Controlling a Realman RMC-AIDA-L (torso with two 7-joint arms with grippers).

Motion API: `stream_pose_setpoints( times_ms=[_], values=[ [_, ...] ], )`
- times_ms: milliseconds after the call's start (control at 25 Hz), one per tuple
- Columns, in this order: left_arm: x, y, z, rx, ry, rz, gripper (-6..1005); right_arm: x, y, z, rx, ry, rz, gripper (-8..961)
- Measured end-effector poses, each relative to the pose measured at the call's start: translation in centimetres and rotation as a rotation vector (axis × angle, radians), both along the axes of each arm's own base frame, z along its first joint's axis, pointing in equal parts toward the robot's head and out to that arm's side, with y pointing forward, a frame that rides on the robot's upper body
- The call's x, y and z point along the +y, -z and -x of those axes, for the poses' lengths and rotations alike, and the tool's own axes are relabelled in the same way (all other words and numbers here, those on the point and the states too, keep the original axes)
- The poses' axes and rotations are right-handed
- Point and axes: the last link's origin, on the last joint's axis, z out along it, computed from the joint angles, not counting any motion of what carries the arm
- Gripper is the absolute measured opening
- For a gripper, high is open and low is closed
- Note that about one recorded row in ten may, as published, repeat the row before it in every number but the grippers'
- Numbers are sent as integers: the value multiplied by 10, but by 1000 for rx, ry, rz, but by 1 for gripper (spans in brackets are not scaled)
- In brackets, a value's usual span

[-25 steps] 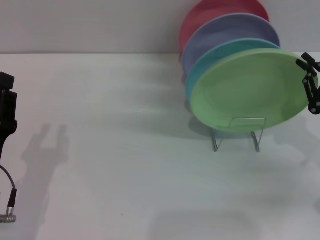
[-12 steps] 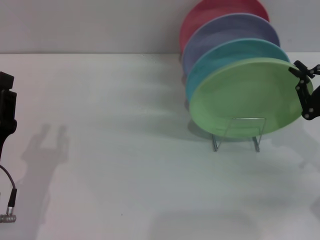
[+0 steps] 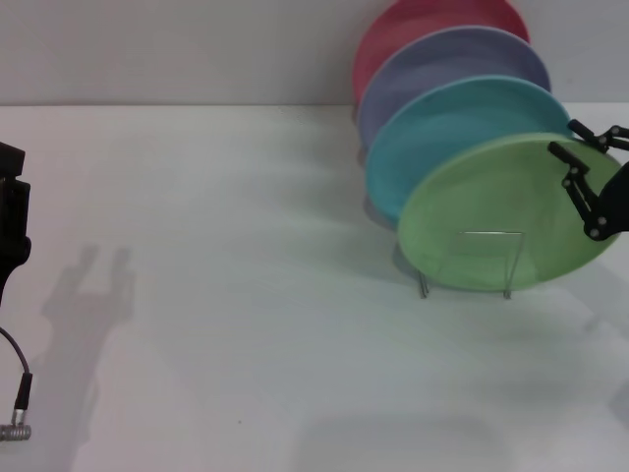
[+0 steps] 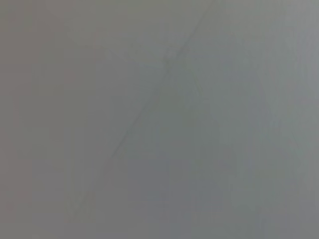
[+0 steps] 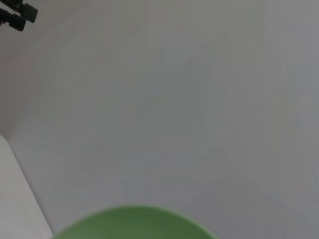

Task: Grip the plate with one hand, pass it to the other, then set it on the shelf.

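The light green plate stands tilted in the front slot of the shelf, a thin wire rack at the right of the table. My right gripper is at the plate's upper right rim, open, with one finger in front of the plate's face and the other behind the rim. The plate's top edge also shows in the right wrist view. My left gripper hangs parked at the far left edge, well away from the rack. The left wrist view shows only a blank grey surface.
Behind the green plate stand a light blue plate, a lavender plate and a red plate in the same rack. A cable with a metal connector lies at the near left. The white table stretches between the arms.
The green plate has come down and slightly right into the rack's front slot. My right gripper followed it down, and its fingers have spread apart from the rim.
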Motion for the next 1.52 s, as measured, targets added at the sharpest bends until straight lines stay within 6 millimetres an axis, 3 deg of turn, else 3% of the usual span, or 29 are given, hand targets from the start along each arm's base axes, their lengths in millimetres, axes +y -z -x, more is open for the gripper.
stream_pose_setpoints(
  times_ms=[360,560,680,840,880,1000,1080,1320,1400,1520],
  values=[
    [-1,0,0,-2,-1,0,586,-6,-10,5,109,-16,60,239],
    [0,0,0,-1,-1,-1,592,-10,-18,9,199,-32,92,240],
    [0,-1,1,2,-1,-4,596,-18,-40,7,375,-19,87,240],
    [2,-5,6,42,-7,-19,601,-31,-90,-20,731,73,0,239],
    [2,-6,7,50,-9,-21,602,-39,-109,-40,887,141,-62,239],
    [8,-11,13,119,-9,-26,606,-48,-118,-58,972,204,-117,249],
    [16,-15,17,206,-16,-43,608,-61,-123,-78,1031,299,-173,255],
    [27,-33,33,310,-83,-101,616,-80,-120,-99,1124,391,-264,473],
    [30,-41,39,334,-111,-126,618,-83,-114,-104,1139,419,-318,498],
    [31,-52,50,345,-158,-159,740,-83,-107,-104,1124,440,-370,536]
  ],
)
